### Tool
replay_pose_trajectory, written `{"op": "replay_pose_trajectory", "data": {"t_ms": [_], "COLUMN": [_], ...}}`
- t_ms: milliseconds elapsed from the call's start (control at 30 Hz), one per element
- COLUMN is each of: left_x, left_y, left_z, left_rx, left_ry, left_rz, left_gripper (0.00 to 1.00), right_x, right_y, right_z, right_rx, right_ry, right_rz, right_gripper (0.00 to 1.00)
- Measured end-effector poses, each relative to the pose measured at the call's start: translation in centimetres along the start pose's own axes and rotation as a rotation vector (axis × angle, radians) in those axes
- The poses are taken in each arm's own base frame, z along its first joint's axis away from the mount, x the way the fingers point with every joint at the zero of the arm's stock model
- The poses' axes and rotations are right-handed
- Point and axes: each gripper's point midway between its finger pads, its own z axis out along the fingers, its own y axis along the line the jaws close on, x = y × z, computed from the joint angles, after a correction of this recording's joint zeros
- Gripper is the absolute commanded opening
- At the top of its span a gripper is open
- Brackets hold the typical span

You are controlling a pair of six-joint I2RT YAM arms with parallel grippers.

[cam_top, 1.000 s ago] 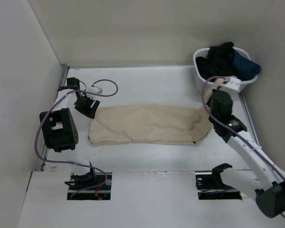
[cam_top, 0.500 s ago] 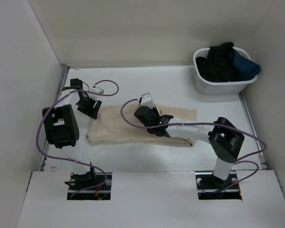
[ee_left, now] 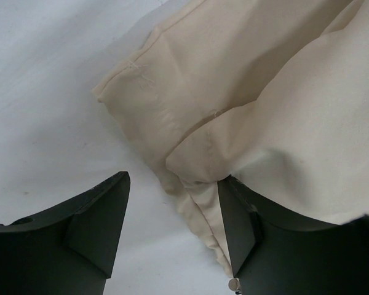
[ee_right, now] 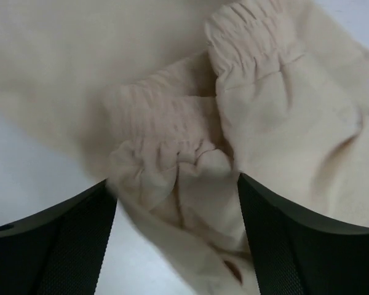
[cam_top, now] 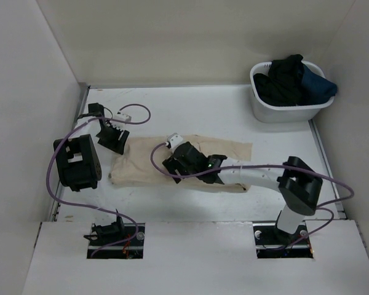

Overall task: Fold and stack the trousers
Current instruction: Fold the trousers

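Trousers (cam_top: 141, 167) lie across the counter (cam_top: 234, 110), with my right arm stretched over them. From the left wrist, my left jaws stand open above a cloth corner. From the right wrist, my right jaws gape over bunched elastic.

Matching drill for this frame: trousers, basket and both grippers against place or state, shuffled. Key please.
1 trousers
2 basket
3 left gripper
4 right gripper

A far right corner, dark clothes inside
B open at the trousers' left end
C open over the gathered waistband
D folded, lying flat

Pairs: 1-D, 2-A, 3-B, 4-C
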Motion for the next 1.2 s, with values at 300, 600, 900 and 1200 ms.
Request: {"op": "replay_pose_trajectory", "data": {"t_ms": [300,600,900,1200], "left_x": [-7.9,-16.5,-11.4,-8.7], "left_y": [0.9,-22.5,-30.2,-29.0], "left_z": [-9.9,-12.2,1.1,5.5], "left_rx": [-0.186,0.193,0.348,0.303], "left_ry": [-0.27,-0.495,-0.209,-0.112], "left_rz": [0.103,0.515,0.516,0.492], "left_gripper": [0.69,0.64,0.59,0.59], "right_x": [-10.7,5.4,13.2,12.7], "right_y": [-0.9,-13.4,-14.1,-15.9], "right_z": [-14.0,-7.4,-5.8,-4.7], "right_rx": [-0.312,0.108,0.209,0.221], "right_ry": [-0.407,-0.101,0.047,0.037], "right_rz": [0.235,0.691,0.896,0.872], "right_gripper": [0.37,0.09,0.08,0.28]}}
